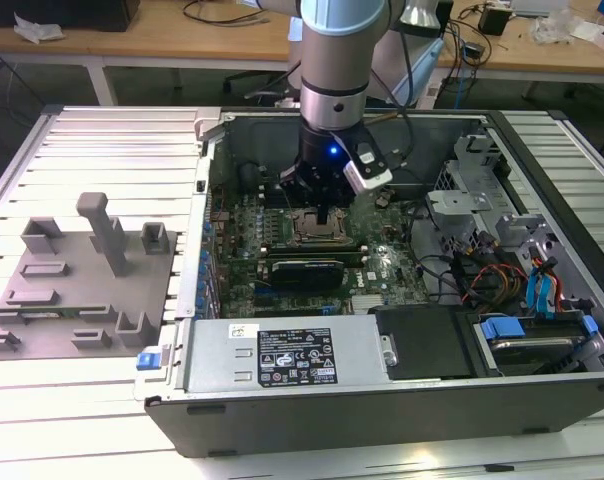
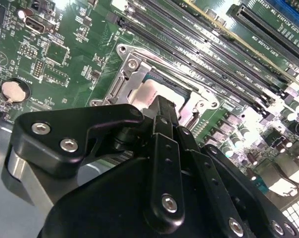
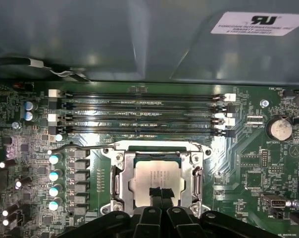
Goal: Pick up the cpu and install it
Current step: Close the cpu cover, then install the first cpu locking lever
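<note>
Fixture plate (image 1: 82,270): grey with upright posts, on the slatted bench (image 1: 72,400) at the exterior view's left, well apart from the arm.
Computer case (image 1: 382,425): open on top, with the motherboard (image 1: 387,262) exposed inside.
Cpu (image 3: 157,178): lies flat inside the socket frame (image 3: 121,179), silvery top up. Its edges run parallel to the frame in the first wrist view.
Gripper (image 3: 161,194): hangs straight over the socket. The fingers are together and grip nothing. The tips are on or just above the cpu near one edge; I cannot tell if they touch.
Step, as judged: settling the chip into its seat.
Doing it well: press lightly and plumb. Stay off the metal rim and the retention lever (image 3: 73,146). If the chip tilts, lift off rather than push harder.
Drive bay (image 1: 527,300): cables and blue tabs at the exterior view's right, away from the work.
</note>
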Robot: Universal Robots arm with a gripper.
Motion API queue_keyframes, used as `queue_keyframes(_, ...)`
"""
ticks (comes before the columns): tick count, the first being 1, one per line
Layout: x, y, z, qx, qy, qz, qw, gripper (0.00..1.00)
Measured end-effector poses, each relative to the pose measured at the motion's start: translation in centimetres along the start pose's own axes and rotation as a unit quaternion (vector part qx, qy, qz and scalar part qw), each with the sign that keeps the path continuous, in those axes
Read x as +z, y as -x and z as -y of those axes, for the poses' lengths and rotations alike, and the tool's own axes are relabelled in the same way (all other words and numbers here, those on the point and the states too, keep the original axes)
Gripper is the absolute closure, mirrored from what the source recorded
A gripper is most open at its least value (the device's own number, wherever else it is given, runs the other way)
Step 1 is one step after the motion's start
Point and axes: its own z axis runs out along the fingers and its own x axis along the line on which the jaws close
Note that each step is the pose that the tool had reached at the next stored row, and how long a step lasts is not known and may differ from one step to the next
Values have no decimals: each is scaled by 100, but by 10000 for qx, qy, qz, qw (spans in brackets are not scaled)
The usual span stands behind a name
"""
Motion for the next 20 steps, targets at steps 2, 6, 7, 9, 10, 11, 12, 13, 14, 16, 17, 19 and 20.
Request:
queue_keyframes(2, -4, 0, 0, 0, 1, 1, 10000, 89)
queue_keyframes(6, -10, 0, 0, 0, 0, 0, 10000, 89)
queue_keyframes(7, -11, 0, 0, 0, 0, 0, 10000, 89)
queue_keyframes(9, -12, 0, -1, 0, 0, 0, 10000, 89)
queue_keyframes(10, -13, 0, -1, 0, 0, 0, 10000, 89)
queue_keyframes(11, -14, 0, -1, 0, 0, 0, 10000, 89)
queue_keyframes(12, -14, 0, -1, 0, 0, 0, 10000, 89)
queue_keyframes(13, -15, 0, -1, 0, 0, 0, 10000, 89)
queue_keyframes(14, -15, 0, -1, 0, 0, 0, 10000, 89)
queue_keyframes(16, -15, 0, -1, 0, 0, 0, 10000, 89)
queue_keyframes(17, -34, 0, 0, 0, -3, -1, 10000, 89)
queue_keyframes(19, -147, 4, 1, 0, 0, 0, 10000, 89)
queue_keyframes(20, -218, 5, 2, 0, 0, 0, 10000, 89)
